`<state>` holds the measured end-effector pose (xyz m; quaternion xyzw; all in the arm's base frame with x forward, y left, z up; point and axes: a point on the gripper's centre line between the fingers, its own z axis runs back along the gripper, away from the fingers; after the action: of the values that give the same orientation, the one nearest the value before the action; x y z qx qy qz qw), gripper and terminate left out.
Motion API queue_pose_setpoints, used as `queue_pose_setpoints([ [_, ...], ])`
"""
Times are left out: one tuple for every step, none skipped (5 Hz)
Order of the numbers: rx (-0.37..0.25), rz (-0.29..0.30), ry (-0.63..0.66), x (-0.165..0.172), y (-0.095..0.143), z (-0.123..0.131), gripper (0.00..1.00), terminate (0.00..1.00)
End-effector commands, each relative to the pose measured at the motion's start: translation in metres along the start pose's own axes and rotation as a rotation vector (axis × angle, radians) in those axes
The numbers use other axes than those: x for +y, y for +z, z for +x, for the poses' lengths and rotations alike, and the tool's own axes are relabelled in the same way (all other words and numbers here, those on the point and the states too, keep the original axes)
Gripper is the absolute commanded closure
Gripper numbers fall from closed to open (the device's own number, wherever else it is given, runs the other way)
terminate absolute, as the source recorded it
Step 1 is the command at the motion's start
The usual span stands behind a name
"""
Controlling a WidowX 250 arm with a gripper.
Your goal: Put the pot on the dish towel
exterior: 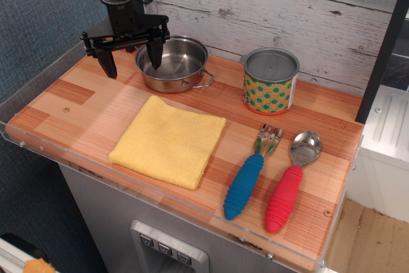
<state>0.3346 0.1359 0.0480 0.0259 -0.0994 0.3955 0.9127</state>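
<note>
The pot point(172, 63) sat empty at the desk's point(319, 177) back, just behind the towel point(169, 140). The can point(270, 81) (lid on) stood to its right. The gripper point(131, 61) hung spread over the pot's left rim, holding nothing.

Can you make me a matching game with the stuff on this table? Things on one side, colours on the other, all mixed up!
Things:
1. pot
2. dish towel
3. fork handle
4. spoon handle

Colours:
A. red
B. shiny silver
C. blue
D. yellow

Right pairs: 1-B, 2-D, 3-C, 4-A.
</note>
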Motion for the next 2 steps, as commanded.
queue_pose_setpoints([
  [-0.013,-0.018,0.076,-0.0178,-0.0027,0.0171,0.0,0.0],
  [-0.001,-0.001,0.067,-0.0231,-0.0121,0.0196,0.0,0.0],
])
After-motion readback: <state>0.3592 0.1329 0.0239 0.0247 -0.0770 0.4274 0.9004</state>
